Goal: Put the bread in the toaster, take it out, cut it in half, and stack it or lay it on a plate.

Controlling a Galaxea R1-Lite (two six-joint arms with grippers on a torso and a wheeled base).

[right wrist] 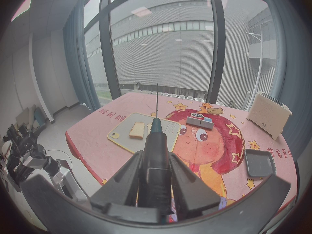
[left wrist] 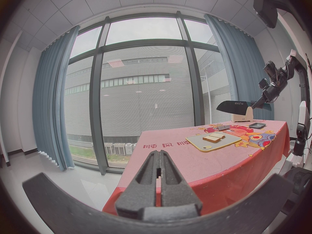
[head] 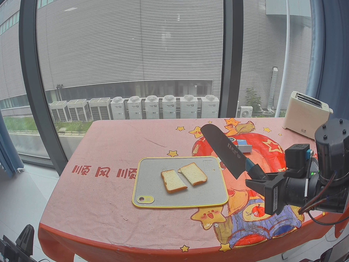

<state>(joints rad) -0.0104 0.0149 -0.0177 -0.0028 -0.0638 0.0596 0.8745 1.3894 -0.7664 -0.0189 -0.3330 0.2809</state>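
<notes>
Two bread halves [head: 173, 181] are laid side by side on a board [head: 203, 195] mid-table, apparently already cut. A knife [head: 225, 148] is pinched by its handle in the right gripper [head: 256, 181] and held clear at right. The left gripper [left wrist: 159, 156] is parked off-table at left, jaws pressed together.

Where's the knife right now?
In the head view the knife is held up by the right gripper, above the table just right of the cutting board.
</notes>
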